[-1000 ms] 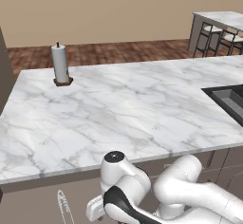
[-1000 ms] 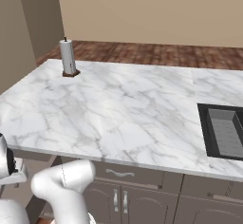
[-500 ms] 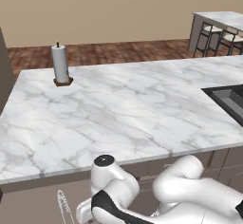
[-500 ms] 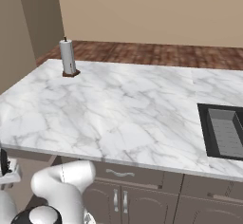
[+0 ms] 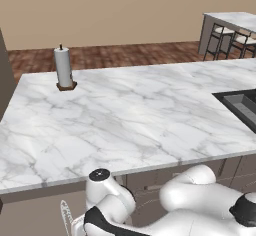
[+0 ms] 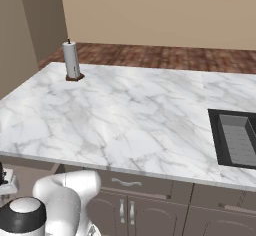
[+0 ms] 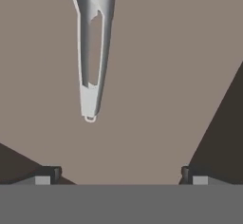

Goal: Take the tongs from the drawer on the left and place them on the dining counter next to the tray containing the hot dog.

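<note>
Pincer (image 7: 121,175) jaws spread wide, gripping nothing; tongs (image 7: 92,47) lie flat on the brown drawer (image 7: 156,76) floor ahead.

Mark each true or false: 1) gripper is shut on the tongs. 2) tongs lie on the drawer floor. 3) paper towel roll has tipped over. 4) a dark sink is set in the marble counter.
1) False: the gripper is open, and the tongs lie apart from its tips.
2) True: the tongs lie flat on the drawer floor.
3) False: the paper towel roll stands upright.
4) True: the sink is set in the marble counter.
</note>
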